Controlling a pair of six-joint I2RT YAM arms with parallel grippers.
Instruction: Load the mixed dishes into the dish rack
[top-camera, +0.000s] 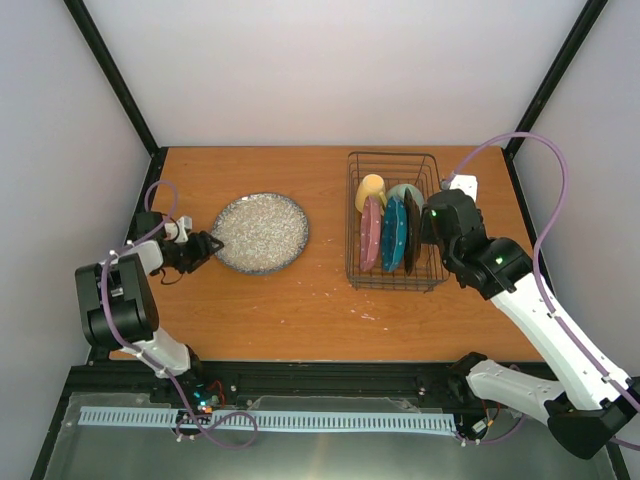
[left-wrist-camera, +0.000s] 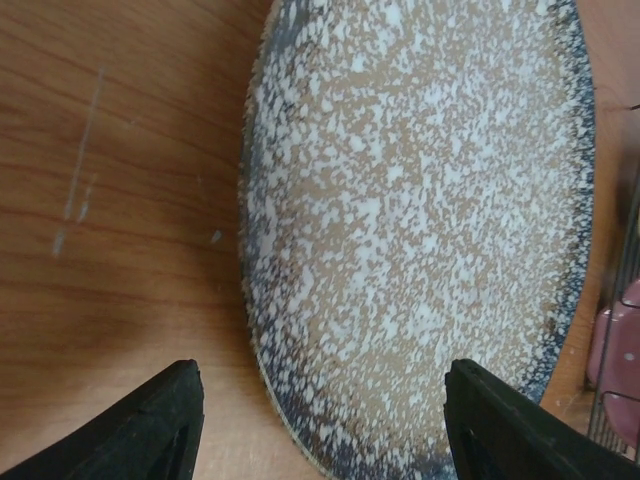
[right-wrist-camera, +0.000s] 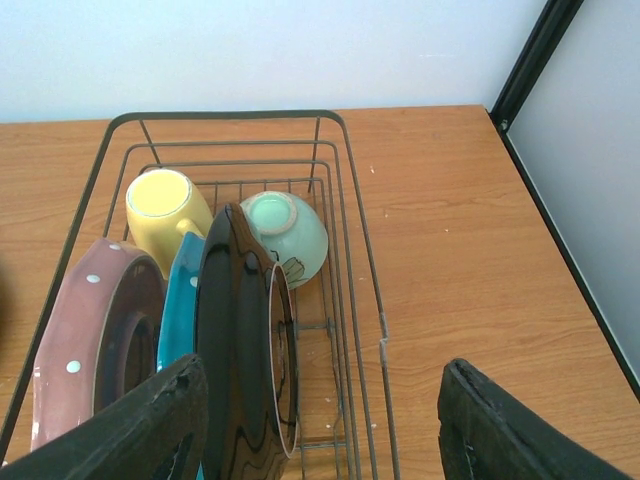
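A round, glazed grey speckled plate (top-camera: 261, 233) with a darker rim lies flat on the scuffed wooden surface (top-camera: 300, 310), left of centre. The left tool (left-wrist-camera: 322, 368) has its black fingers apart, astride the plate's near edge and not clamped on it.

At centre right, the dark wire dish rack (top-camera: 349, 215) holds a pink dotted plate (right-wrist-camera: 95, 320), a teal dotted plate (right-wrist-camera: 182, 300) and a glossy dark-rimmed plate (right-wrist-camera: 230, 340) on edge. A yellow mug (right-wrist-camera: 165, 205) and a mint-green bowl (right-wrist-camera: 290, 235) lie tipped behind them. The right tool (right-wrist-camera: 322, 365) is spread over the rack, gripping nothing.
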